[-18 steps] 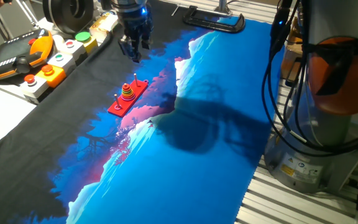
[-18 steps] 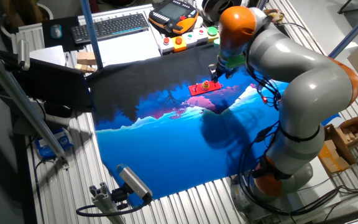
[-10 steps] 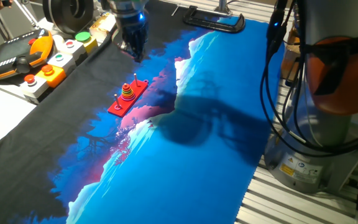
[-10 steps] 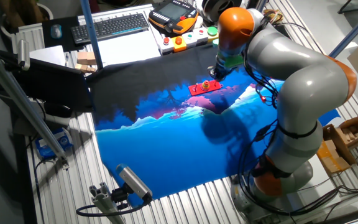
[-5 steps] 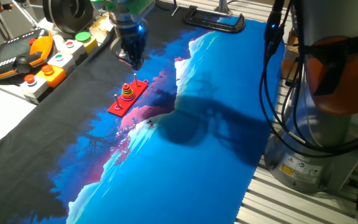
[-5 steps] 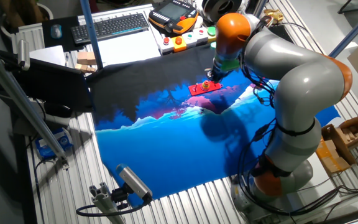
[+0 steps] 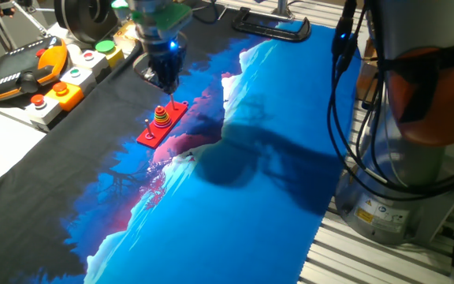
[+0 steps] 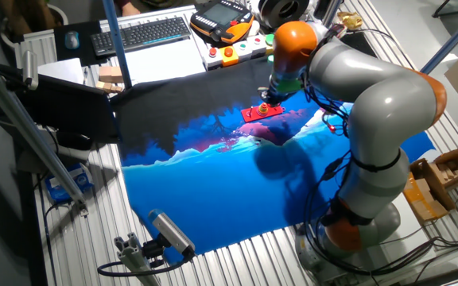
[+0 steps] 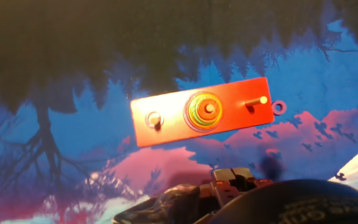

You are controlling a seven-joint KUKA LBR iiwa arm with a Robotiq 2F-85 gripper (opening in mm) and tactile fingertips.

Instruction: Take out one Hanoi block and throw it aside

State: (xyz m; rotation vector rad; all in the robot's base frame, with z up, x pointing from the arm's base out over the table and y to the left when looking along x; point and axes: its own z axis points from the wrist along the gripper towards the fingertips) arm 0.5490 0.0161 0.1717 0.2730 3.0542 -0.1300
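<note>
The flat red pegged base (image 7: 154, 130) lies on the blue-and-black cloth. The coloured rings are stacked on its middle peg (image 9: 199, 118), with the tiny red Hanoi block (image 9: 204, 105) on top; the block also shows in one fixed view (image 7: 162, 109). My gripper (image 7: 166, 81) hangs just above and behind the stack, fingers pointing down and closed, holding nothing. In the other fixed view the gripper (image 8: 267, 96) is right over the base (image 8: 254, 114). In the hand view the fingers are only a dark blur at the bottom edge.
A small red tab with a hole sticks out from one end of the base. A control box with coloured buttons (image 7: 61, 83) and an orange pendant (image 7: 30, 72) stand at the back left. A black clamp (image 7: 273, 28) lies at the cloth's far edge.
My gripper has moved down and forward from the back of the cloth toward the ring stack, and the wrist has turned. The base and rings have not moved.
</note>
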